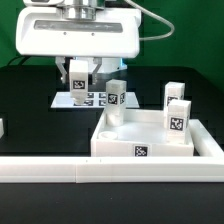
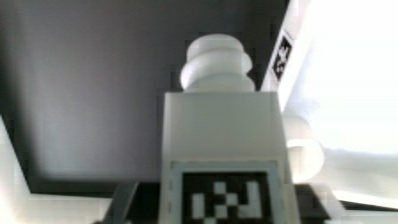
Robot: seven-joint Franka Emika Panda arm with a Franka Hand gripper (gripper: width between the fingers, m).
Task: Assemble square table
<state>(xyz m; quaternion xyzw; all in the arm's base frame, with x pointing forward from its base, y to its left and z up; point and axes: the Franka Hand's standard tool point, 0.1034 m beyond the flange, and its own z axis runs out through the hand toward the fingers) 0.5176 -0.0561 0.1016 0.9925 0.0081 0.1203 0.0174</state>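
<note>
Start at the exterior view's left: a small white block (image 1: 2, 127) shows at the frame edge on the black table (image 1: 30, 110), too cut off to say what it is. Next you have the gripper (image 1: 79, 80), hanging above the marker board (image 1: 92, 99). Its jaws are narrowed onto a tagged white leg block (image 1: 77, 78), which stands upright between them and clear of the board. In the wrist view you see that same leg block (image 2: 222, 140) filling the middle, its rounded peg end pointing away and its tag near the camera; the fingers themselves show on both sides of it at the bottom frame edge.

Just beside the held piece, toward the exterior view's right, a second leg block (image 1: 115, 96) stands upright in the table top's back-left corner. The square table top (image 1: 150, 135) lies rim up, with a tag on its near edge. Two more leg blocks stand at its right side, one (image 1: 173, 96) behind the other (image 1: 179, 114). The long white border rail (image 1: 110, 172) runs across in front of everything, touching the slab's near side.
</note>
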